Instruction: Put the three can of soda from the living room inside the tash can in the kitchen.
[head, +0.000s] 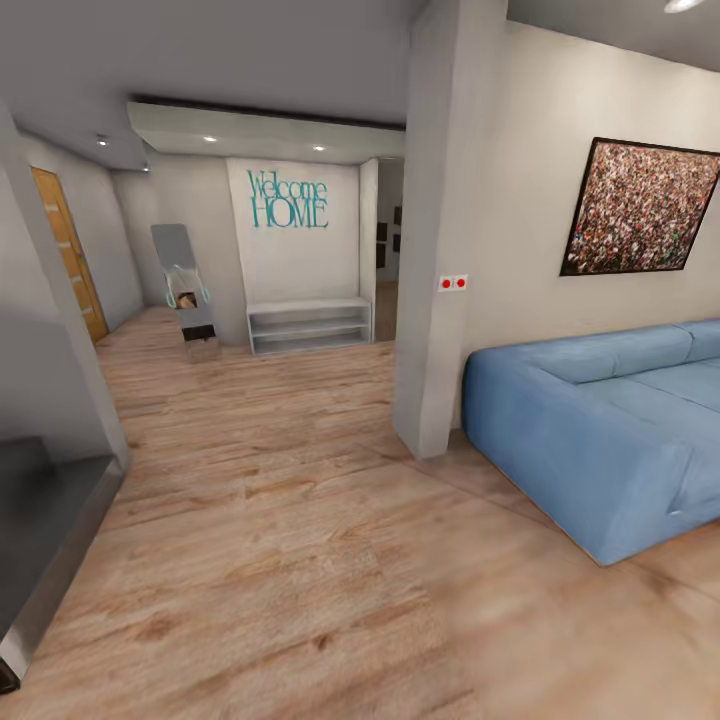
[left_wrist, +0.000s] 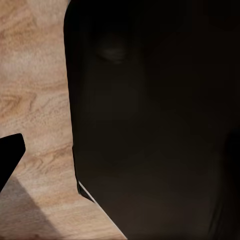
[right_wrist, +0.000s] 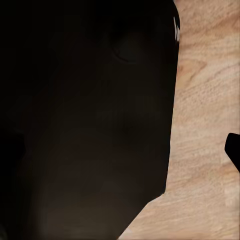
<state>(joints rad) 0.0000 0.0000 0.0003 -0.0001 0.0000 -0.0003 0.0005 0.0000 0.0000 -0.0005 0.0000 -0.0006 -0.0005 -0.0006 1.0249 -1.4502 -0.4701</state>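
I cannot tell how my fingers stand; both wrist views show dark bodywork over the plank floor (left_wrist: 35, 100). Ahead, the blue sofa (head: 600, 430) marks the living room, beside a grey pillar (head: 440, 250), with a "Welcome HOME" wall (head: 290, 200) beyond.

A long blue upholstered sofa (head: 610, 430) stands at the right on the pale wooden plank floor (head: 290, 520), its near end just beside a square grey pillar (head: 440, 230). A dark-framed speckled picture (head: 640, 208) hangs on the wall above the sofa. Far behind, a low white open shelf unit (head: 310, 326) sits under teal "Welcome HOME" wall lettering (head: 288, 200). A wooden door (head: 68, 250) is at far left, a low dark grey step at near left.
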